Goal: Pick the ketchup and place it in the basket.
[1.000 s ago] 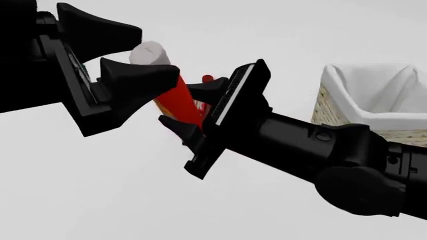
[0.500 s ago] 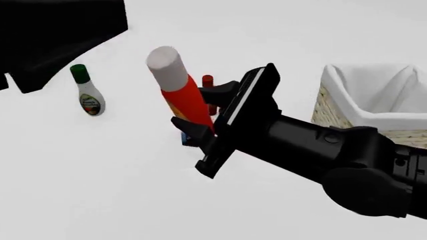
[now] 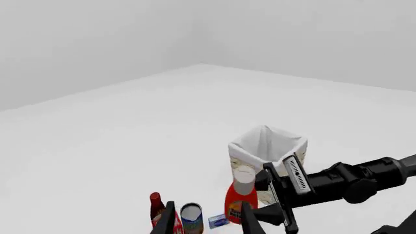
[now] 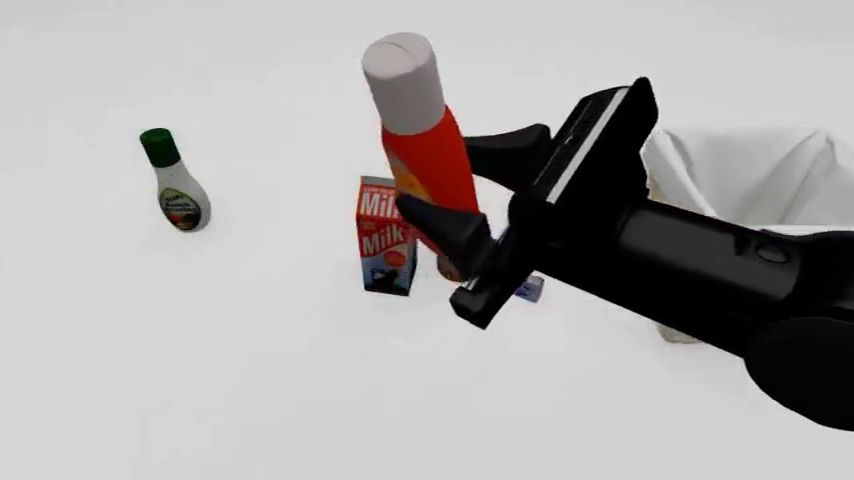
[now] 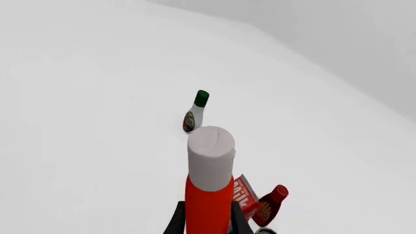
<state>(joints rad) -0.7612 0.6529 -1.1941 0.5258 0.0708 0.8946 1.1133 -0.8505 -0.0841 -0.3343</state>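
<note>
- While clamped low on its body by the right gripper (image 4: 454,190), the ketchup (image 4: 424,165) is held aloft, above the milk carton (image 4: 384,235).
- Pick is judged done; carry to the basket (image 4: 747,180) at 3 o'clock and release are left.
- Left gripper (image 3: 206,222): fingertips parted, nothing held.

Front view layout:
- Ketchup (image 4: 424,150): upper centre, off the table, tilted slightly left, between the fingers of the right gripper (image 4: 454,190), whose arm enters from lower right.
- Milk carton (image 4: 384,236): centre, on the table (image 4: 200,380), below and just left of the ketchup.
- Green-capped bottle (image 4: 174,182): left, well apart from the carton.
- Basket (image 4: 747,170): right edge, behind the arm.
- Small box (image 4: 531,289): just under the gripper.
</note>
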